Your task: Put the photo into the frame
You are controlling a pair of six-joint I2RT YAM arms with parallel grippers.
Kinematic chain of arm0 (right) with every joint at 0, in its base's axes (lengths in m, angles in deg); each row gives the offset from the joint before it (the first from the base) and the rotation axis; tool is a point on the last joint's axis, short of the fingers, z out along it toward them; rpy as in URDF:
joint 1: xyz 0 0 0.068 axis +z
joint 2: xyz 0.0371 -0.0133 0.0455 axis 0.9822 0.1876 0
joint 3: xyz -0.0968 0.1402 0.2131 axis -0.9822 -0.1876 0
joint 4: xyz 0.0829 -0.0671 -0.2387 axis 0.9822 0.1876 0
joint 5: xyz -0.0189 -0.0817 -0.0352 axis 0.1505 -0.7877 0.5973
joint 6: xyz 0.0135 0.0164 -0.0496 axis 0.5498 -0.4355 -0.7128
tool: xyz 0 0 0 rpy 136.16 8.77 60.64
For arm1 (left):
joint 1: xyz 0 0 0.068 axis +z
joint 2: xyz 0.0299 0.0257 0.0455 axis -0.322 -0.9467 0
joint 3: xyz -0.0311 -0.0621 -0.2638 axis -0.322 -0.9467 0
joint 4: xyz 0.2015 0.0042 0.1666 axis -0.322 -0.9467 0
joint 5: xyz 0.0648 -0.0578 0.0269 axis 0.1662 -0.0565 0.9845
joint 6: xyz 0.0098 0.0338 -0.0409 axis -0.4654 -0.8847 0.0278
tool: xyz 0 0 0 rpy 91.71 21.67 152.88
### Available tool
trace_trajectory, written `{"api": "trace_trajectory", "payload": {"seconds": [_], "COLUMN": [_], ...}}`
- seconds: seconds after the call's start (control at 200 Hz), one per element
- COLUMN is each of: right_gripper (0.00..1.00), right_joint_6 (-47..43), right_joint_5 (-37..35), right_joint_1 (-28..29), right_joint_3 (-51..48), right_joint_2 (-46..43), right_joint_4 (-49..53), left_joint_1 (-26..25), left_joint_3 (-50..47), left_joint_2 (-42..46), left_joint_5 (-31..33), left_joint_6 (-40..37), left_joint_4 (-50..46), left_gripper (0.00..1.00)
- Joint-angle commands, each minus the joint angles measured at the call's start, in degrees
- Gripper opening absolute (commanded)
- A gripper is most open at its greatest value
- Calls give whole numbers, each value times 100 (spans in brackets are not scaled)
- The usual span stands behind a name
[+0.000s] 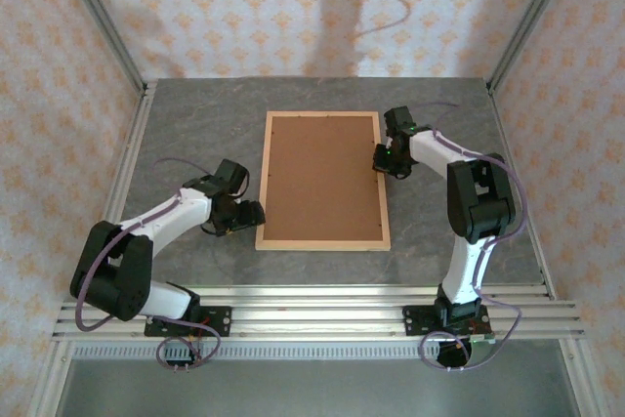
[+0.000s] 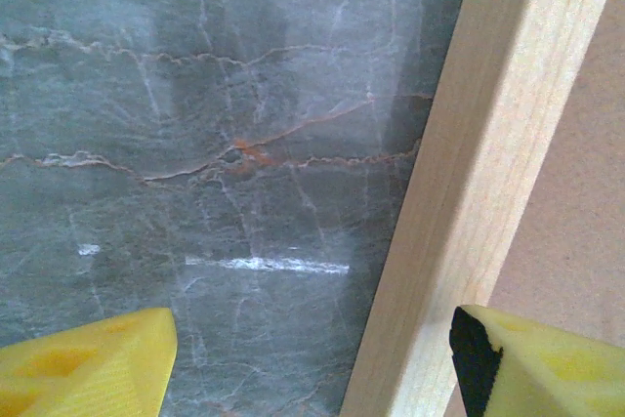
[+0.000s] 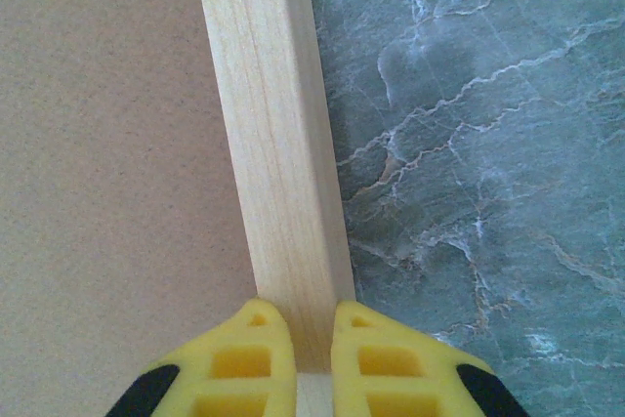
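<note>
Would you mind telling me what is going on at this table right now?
Two robot arms are working on a wooden frame that lies flat on the grey table, with a brown backing board facing up inside it. The left gripper is open, with one finger on either side of the frame's left rail, close to its near corner. The right gripper is shut, its fingertips over the right rail.

A plain brown backing board (image 1: 322, 178) lay flat on the grey veined table (image 1: 195, 124), with floral-patterned walls (image 1: 293, 7) behind and beside it.
</note>
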Motion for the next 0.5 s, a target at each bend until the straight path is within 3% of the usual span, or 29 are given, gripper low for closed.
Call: {"api": "trace_trajectory", "payload": {"seconds": [0.0, 0.495], "right_gripper": [10, 10], "right_joint_6": [128, 122], "right_joint_5": [-85, -71], "right_joint_1": [77, 74], "right_joint_3": [-186, -223], "right_joint_2": [102, 101], "right_joint_4": [410, 402], "left_joint_1": [-56, -297], "left_joint_3": [-52, -134], "left_joint_2": [-106, -487], "left_joint_5": [-41, -133], "left_joint_6": [93, 213], "left_joint_4": [25, 298], "left_gripper": [76, 76]}}
